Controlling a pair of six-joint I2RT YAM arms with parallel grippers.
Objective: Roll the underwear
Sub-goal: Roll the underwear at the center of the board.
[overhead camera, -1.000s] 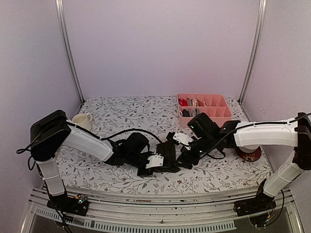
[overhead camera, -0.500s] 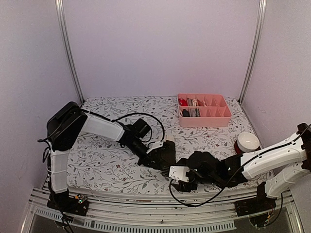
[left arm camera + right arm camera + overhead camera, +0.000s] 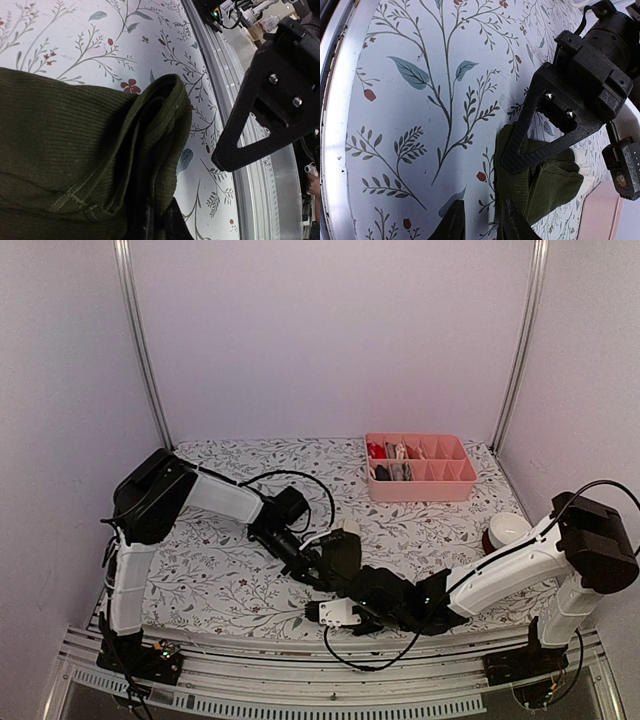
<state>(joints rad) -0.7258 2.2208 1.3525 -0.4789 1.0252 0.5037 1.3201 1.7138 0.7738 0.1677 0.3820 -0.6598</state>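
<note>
The olive underwear (image 3: 75, 150) lies at the low centre of the top view, close to the bench's (image 3: 410, 125) near edge and its metal rail (image 3: 260, 200); in the left wrist view it fills the left and lower frame. The left claw (image 3: 157, 225) is clamped on a bunched fold of it at the bottom of that view. The right claw (image 3: 481, 222) has its tips a little apart, with printed bench showing between them and no cloth that I can see inside.

The likely risks: the right claw may close on bare bench just beside the hem and miss it; the two claws sit very near each other and could knock together; a pull from the left alone could drag the garment instead of turning it, so the roll would go slack or lopsided; this close to the rail, a loose edge could slide off the bench.

The cloth is a fine-ribbed knit, matte and limp, with a stitched hem and thick layered folds; it should crease readily and spring little. The bench cover is smooth and pale with a leaf-and-berry print, probably offering little grip; the claw fingers are hard black plastic, angular, with small screws.
</note>
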